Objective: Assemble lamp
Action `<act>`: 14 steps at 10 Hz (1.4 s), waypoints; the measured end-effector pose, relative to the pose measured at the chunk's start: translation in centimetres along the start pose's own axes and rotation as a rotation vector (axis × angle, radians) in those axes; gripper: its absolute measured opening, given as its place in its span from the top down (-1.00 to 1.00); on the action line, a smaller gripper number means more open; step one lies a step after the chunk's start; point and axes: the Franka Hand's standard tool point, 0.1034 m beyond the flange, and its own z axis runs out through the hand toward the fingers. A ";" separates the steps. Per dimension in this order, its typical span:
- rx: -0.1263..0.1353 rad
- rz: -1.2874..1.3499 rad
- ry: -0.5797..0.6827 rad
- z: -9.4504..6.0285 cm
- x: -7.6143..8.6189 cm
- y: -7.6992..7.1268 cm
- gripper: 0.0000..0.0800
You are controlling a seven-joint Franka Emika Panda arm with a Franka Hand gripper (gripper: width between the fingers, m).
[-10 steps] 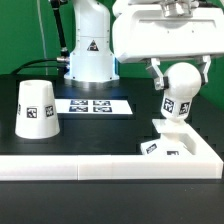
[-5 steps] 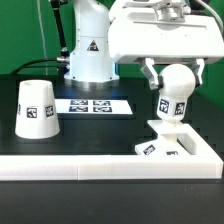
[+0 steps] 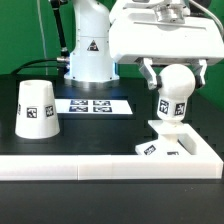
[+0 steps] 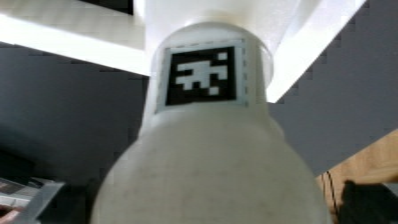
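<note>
The white bulb (image 3: 170, 100) stands upright with its round head up and a tag on its neck. Its lower end meets the raised socket of the flat square base (image 3: 185, 150) at the exterior view's right; I cannot tell how deep it sits. My gripper (image 3: 176, 82) is shut on the bulb's round head, one finger on each side. In the wrist view the bulb (image 4: 205, 130) fills the frame, tag facing the camera, with the base (image 4: 80, 30) beyond it. The cup-like shade (image 3: 36, 108) stands wide end down at the exterior view's left, well apart.
The marker board (image 3: 92, 105) lies flat between the shade and the base. The big white robot pedestal (image 3: 88, 50) stands behind it. A white wall (image 3: 70, 167) runs along the table's front edge.
The gripper and bulb shifted slightly toward the exterior view's left a second ago. They have not moved since. The base shifted slightly with them; the shade is unmoved.
</note>
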 end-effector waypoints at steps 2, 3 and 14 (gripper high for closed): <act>0.000 0.000 0.000 -0.1 0.0 0.0 -0.74; -0.001 -0.002 0.001 -0.4 0.1 0.0 -0.74; 0.076 0.004 -0.195 -1.2 1.4 0.1 -0.75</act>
